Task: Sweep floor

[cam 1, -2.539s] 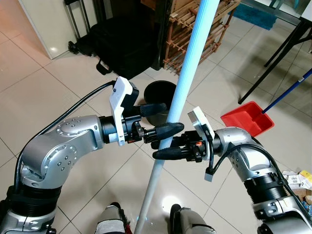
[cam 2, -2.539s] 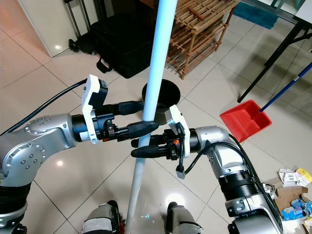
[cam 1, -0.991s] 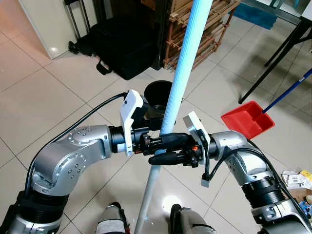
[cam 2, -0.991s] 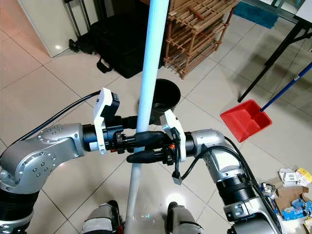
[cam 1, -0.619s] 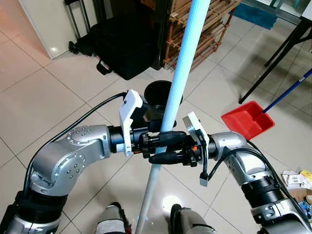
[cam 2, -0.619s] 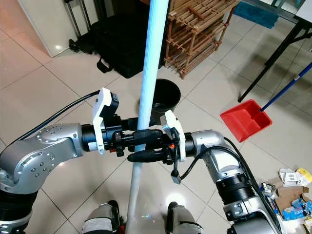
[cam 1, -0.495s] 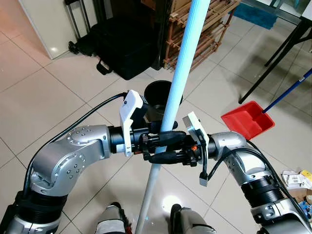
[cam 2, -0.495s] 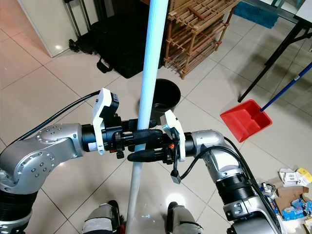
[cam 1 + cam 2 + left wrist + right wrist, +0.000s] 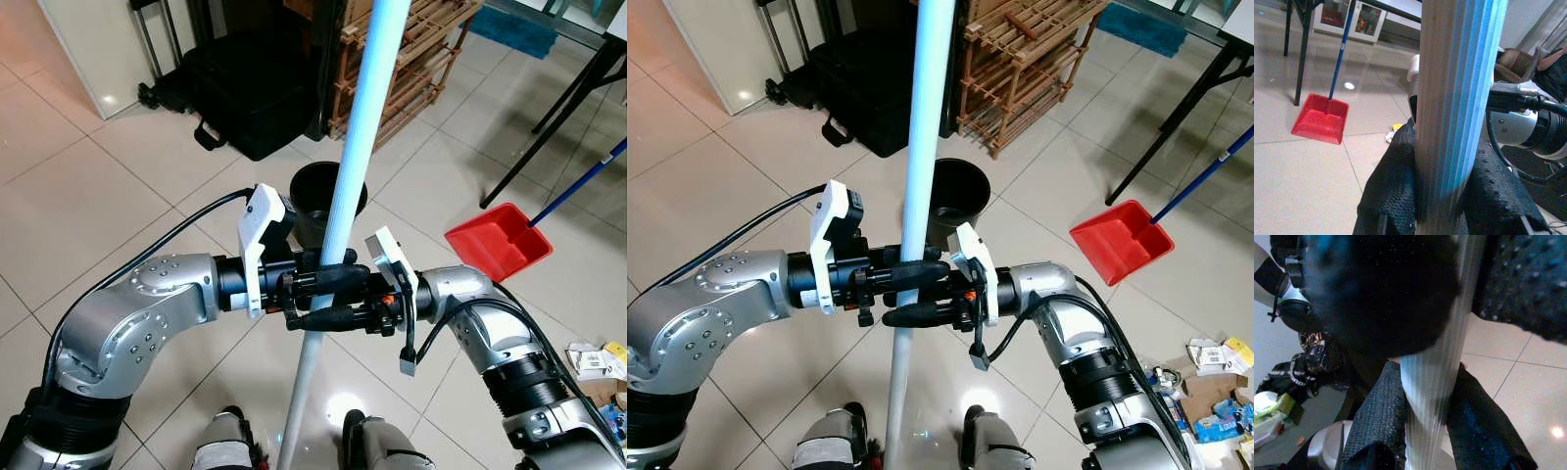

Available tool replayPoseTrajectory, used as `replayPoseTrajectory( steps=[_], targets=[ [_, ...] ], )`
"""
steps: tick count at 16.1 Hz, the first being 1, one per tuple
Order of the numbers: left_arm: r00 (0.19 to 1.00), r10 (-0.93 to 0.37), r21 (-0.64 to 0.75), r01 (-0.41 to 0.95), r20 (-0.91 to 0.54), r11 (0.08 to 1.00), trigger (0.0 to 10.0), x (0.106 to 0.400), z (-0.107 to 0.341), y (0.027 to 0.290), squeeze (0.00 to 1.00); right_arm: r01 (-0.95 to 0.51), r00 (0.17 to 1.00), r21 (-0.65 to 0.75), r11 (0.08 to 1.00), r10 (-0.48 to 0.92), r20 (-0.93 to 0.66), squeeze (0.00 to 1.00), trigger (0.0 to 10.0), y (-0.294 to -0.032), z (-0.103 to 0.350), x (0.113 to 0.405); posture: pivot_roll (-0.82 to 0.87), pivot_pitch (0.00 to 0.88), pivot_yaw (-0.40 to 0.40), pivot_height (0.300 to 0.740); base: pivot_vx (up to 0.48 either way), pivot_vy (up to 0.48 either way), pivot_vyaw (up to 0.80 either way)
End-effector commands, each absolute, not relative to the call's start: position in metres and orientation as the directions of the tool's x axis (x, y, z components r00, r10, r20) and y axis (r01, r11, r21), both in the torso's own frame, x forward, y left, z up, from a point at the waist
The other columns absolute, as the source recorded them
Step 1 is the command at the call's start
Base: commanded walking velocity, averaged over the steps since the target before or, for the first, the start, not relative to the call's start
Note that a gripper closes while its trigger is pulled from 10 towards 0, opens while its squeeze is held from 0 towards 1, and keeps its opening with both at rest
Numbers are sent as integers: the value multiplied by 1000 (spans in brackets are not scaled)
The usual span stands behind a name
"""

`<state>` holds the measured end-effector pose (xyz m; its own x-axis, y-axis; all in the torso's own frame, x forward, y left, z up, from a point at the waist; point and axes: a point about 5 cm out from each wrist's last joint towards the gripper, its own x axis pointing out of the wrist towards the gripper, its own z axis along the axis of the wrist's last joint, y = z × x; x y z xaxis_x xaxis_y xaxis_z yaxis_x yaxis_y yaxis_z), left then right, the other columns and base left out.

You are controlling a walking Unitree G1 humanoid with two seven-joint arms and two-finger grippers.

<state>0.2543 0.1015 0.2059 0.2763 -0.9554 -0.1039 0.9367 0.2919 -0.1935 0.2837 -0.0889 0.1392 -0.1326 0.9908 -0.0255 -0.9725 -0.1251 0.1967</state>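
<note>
Broom handle stands near upright before robot, leaning slightly away, lower end between its feet. Left gripper clamped on handle from left; right gripper clamped just below from right, fingers touching or nearly so. Black bin behind handle. Red dustpan on tiles well to right.

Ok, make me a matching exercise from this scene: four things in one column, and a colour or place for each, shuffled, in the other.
Things:
1. broom pole
2. dustpan
3. bin
4. suitcase

Descriptions:
A. red, on the floor to the robot's right
B. black and round, just beyond the grippers
C. pale blue, clamped by both grippers
D. black, lying beside the wooden rack

Pairs: 1-C, 2-A, 3-B, 4-D
</note>
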Motion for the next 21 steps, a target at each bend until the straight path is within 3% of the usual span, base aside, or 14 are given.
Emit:
replayPoseTrajectory(
  steps=[1, 5, 6, 8, 9, 10, 21],
  targets=[
    [189, -979, -216, 956, -72, 201, 0, 243, 208, 97, 0, -976, -119, 187, -114, 993, -18, 0, 10000, -92, 142, 286, 61, 243, -23, 740, 0, 0, 0],
    [202, -977, -203, 956, -70, 212, 0, 244, 209, 96, 0, -975, -119, 189, -114, 993, -20, 0, 10000, -92, 141, 286, 60, 243, -23, 740, 0, 0, 0],
    [213, -974, -197, 954, -77, 225, 10000, 245, 208, 96, 0, -976, -115, 189, -109, 993, -21, 0, 10000, -92, 140, 287, 61, 242, -24, 740, 0, 0, 0],
    [223, -972, -197, 952, -76, 234, 10000, 246, 207, 96, 0, -978, -96, 189, -88, 995, -32, 0, 10000, -92, 139, 289, 61, 242, -25, 740, 0, 0, 0],
    [223, -972, -197, 952, -75, 234, 10000, 246, 207, 96, 0, -978, -79, 197, -70, 996, -38, 220, 10000, -91, 138, 291, 61, 242, -25, 740, 0, 0, 0],
    [223, -972, -196, 952, -76, 234, 10000, 246, 207, 96, 0, -976, -49, 216, -40, 998, -37, 1000, 10000, -91, 138, 294, 62, 241, -25, 740, 0, 0, 0],
    [215, -974, -196, 954, -73, 226, 10000, 245, 207, 96, 0, -977, -44, 210, -35, 998, -39, 1000, 10000, -91, 136, 295, 63, 243, -25, 740, 0, 0, 0]
  ],
)
